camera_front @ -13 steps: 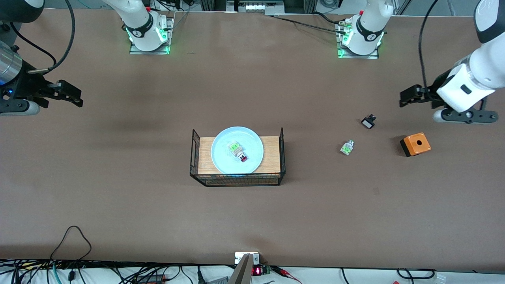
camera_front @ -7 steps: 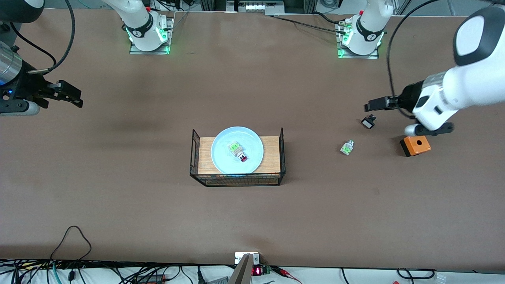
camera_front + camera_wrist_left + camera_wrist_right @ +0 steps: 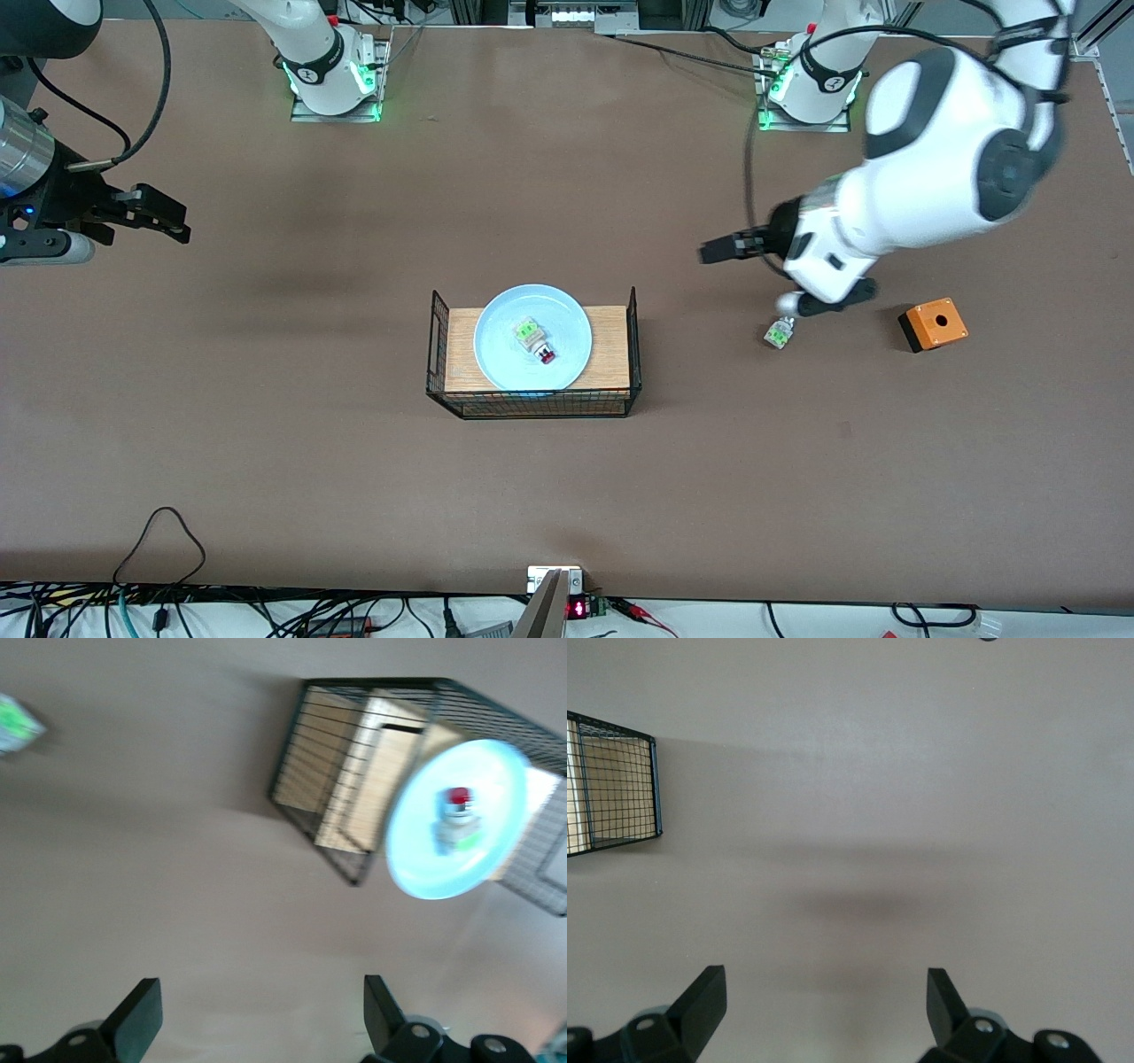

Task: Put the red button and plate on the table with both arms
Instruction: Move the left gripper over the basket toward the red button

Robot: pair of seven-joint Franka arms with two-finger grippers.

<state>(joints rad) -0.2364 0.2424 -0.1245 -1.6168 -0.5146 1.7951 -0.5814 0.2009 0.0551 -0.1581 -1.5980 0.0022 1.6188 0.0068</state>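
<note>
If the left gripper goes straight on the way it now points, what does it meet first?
Probably the wire-sided board carrying the plate. The left gripper, fingers open, points that way over bare table; its height is unclear.

The left gripper (image 3: 719, 250) has travelled from the left arm's end of the worktop (image 3: 266, 461) toward the plate (image 3: 532, 338); its arm now hides the small black-and-white part.

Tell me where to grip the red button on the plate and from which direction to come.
Grip the red button across its white body, coming straight down from above. It lies flat inside the plate, red cap toward the front camera, and the rack's wire sides likely block any sideways approach.
</note>
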